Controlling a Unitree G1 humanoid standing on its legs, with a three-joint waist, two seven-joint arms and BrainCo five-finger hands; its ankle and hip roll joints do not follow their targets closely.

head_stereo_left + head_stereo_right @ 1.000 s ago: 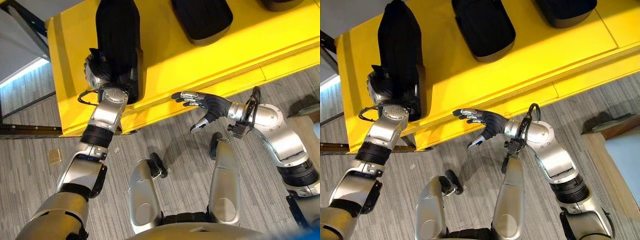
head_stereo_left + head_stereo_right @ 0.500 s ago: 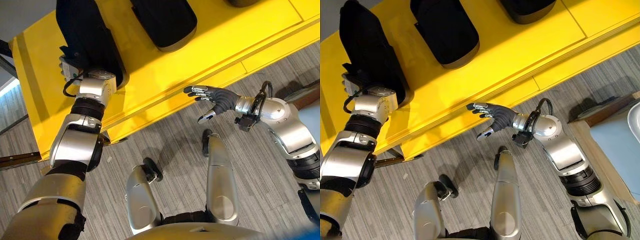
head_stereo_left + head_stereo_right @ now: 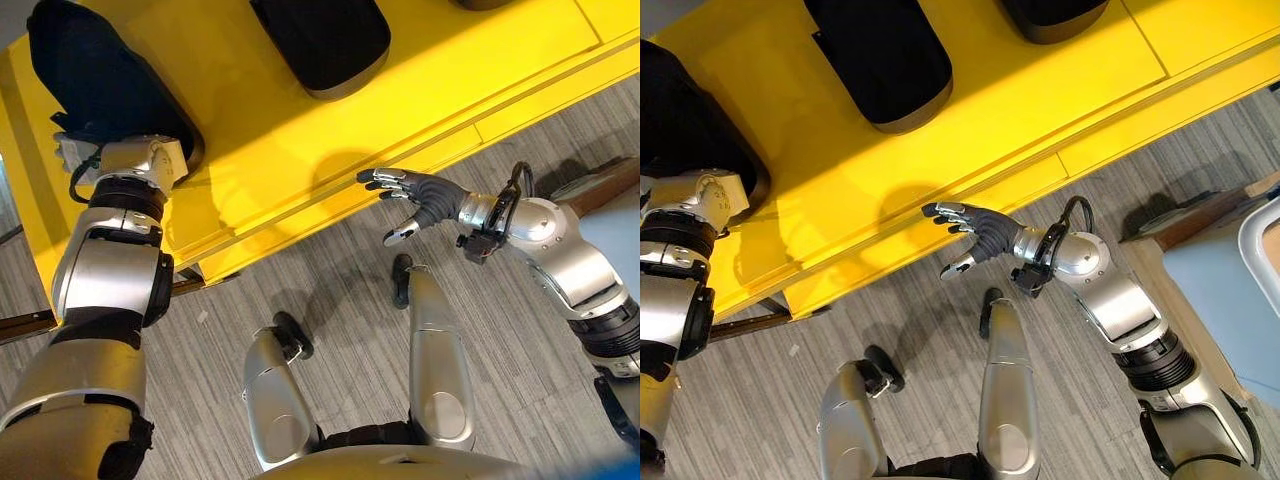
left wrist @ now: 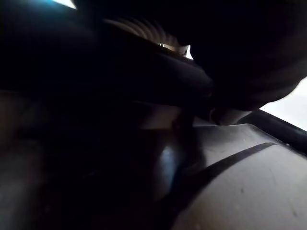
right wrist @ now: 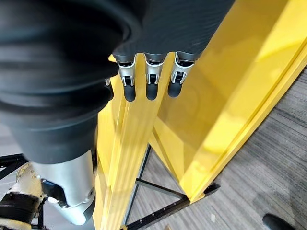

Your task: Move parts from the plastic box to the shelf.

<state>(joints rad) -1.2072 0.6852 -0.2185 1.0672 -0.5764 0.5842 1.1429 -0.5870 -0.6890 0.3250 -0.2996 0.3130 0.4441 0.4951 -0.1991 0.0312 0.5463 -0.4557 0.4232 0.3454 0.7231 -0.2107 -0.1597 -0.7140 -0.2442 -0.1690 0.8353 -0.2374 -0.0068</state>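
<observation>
Black part (image 3: 105, 85): large, matte, elongated body with rounded ends, resting on the yellow shelf (image 3: 300, 150) at 10 o'clock in the head views, its near end short of the shelf's front edge. Second black part (image 3: 320, 40) of like shape lying at 12 o'clock on the same surface, well apart from the first. Third black part (image 3: 1055, 15) at 1 o'clock, cut by the frame edge.

Left hand (image 3: 75, 150): at the near end of the first part, touching it; fingers hidden behind the part and the wrist, so grip state cannot be told. Left wrist view dark; a dark rounded surface lies close against the lens.

Right hand (image 3: 975, 232): held off the shelf's front edge at 3 o'clock from centre, fingers (image 5: 149, 86) straight and relaxed, thumb apart, holding nothing. Fingertips close to the yellow front lip, contact not discernible.

Shelf: glossy yellow top with a stepped front lip, carried on a dark metal frame (image 5: 163, 201). Floor (image 3: 330, 290): grey striped carpet. Pale blue surface with a wooden border (image 3: 1225, 290) at 4 o'clock, near the right arm.
</observation>
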